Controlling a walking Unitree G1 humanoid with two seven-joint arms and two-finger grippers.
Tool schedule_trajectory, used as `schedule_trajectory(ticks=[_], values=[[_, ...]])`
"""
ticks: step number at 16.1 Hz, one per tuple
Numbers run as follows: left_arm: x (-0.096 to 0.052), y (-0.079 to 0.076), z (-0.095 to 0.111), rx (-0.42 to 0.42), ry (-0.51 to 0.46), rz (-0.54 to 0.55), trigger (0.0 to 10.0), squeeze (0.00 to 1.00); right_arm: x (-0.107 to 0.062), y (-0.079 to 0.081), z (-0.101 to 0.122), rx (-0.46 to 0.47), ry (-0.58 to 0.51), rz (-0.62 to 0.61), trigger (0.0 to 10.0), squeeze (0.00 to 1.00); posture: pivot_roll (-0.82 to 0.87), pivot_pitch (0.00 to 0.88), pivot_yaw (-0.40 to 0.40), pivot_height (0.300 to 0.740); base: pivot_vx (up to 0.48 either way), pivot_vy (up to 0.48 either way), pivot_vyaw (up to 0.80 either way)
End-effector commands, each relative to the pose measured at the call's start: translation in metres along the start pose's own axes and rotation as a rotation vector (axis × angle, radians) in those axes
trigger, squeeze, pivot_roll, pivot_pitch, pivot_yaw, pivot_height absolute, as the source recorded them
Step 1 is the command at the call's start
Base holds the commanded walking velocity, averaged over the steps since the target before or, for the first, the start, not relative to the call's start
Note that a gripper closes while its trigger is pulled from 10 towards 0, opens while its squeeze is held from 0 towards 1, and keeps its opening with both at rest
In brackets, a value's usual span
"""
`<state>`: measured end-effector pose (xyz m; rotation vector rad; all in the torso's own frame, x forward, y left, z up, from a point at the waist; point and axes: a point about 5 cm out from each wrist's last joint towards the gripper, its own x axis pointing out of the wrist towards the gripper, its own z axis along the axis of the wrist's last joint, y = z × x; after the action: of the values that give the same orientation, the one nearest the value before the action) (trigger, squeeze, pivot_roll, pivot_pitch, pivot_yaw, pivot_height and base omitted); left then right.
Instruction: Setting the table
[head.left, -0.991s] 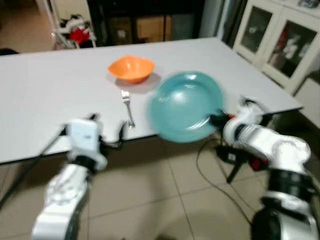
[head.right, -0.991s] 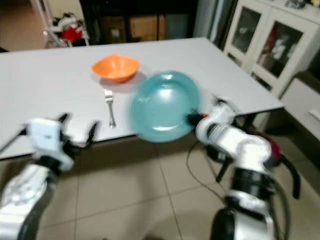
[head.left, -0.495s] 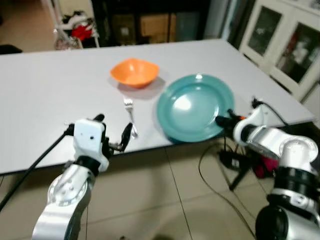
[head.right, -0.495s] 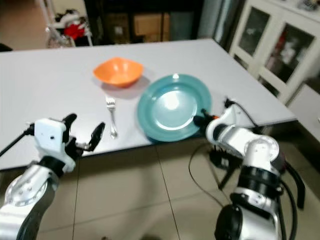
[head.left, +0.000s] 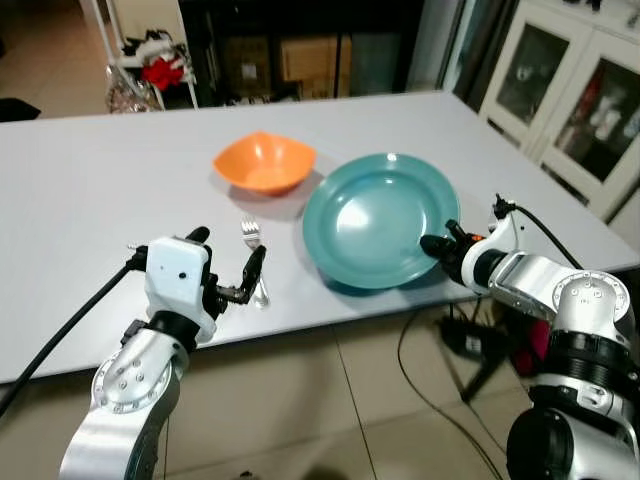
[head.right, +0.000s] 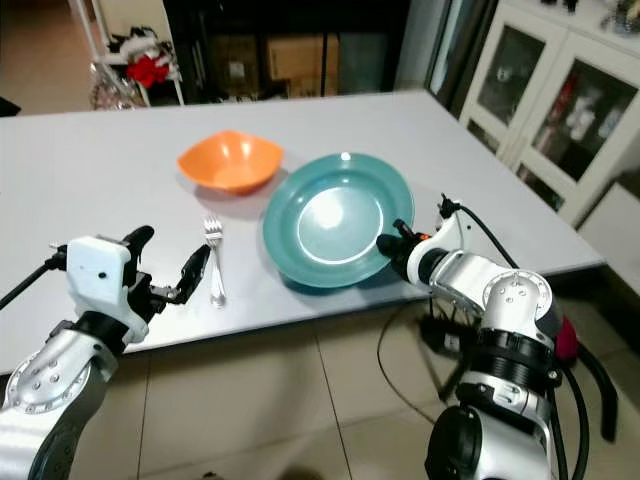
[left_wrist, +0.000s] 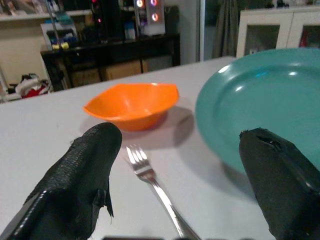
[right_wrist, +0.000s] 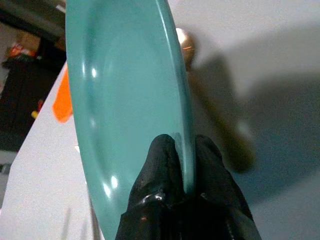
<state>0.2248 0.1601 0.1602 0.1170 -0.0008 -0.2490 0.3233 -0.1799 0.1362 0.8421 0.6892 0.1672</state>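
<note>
My right gripper (right_wrist: 182, 165) was clamped on the near right rim of the teal plate (head.left: 375, 215), which was still held in the air above the table (head.left: 90, 190). My left gripper (left_wrist: 185, 175) waited open over the fork (left_wrist: 150, 177). I judged it was not yet time for release.

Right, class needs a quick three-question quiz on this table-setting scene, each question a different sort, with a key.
1. True or false: the right gripper is shut on the rim of the teal plate.
2. What lies between the left gripper fingers' line of sight and the orange bowl? A) spoon B) fork C) knife
3. Fill in: the left gripper's fingers are ____.

Key: 1 true; 2 B; 3 open.
</note>
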Motion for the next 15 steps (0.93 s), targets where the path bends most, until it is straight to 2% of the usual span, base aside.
schedule_trajectory(ticks=[1,7,8,9,10,12,15], values=[[-0.001,0.002,0.000,0.004,0.008,0.002,10.0,0.00,0.002,0.010,-0.005,-0.006,0.028,0.051,10.0,0.00,-0.05,0.006,-0.019,0.740,0.326,0.000,0.00],[-0.005,-0.005,-0.002,-0.006,0.024,-0.070,10.0,0.00,0.001,0.010,-0.011,0.018,0.047,0.060,10.0,0.00,-0.05,0.014,-0.001,0.740,0.051,0.000,0.00],[-0.004,-0.011,-0.001,-0.035,0.026,-0.142,10.0,0.00,0.003,0.011,-0.012,0.017,0.056,0.055,10.0,0.00,-0.05,0.015,-0.004,0.740,0.000,0.000,0.00],[-0.004,-0.012,-0.001,-0.038,0.031,-0.162,10.0,0.00,0.004,0.011,-0.012,0.016,0.056,0.054,10.0,0.00,-0.05,0.015,-0.004,0.740,0.000,0.000,0.00],[-0.003,-0.015,0.000,-0.034,0.039,-0.232,10.0,0.00,0.007,0.014,-0.012,0.024,0.060,0.059,10.0,0.00,-0.05,0.019,-0.002,0.740,0.000,0.000,0.00],[-0.003,-0.017,0.000,-0.030,0.051,-0.279,10.0,0.00,0.011,0.015,-0.013,0.040,0.068,0.052,10.0,0.00,-0.04,0.021,0.000,0.740,0.000,0.000,0.00],[-0.002,-0.016,0.001,-0.029,0.051,-0.288,10.0,0.00,0.022,0.011,-0.017,0.089,0.094,-0.015,10.0,0.00,-0.05,0.023,0.002,0.740,0.000,0.000,0.00]])
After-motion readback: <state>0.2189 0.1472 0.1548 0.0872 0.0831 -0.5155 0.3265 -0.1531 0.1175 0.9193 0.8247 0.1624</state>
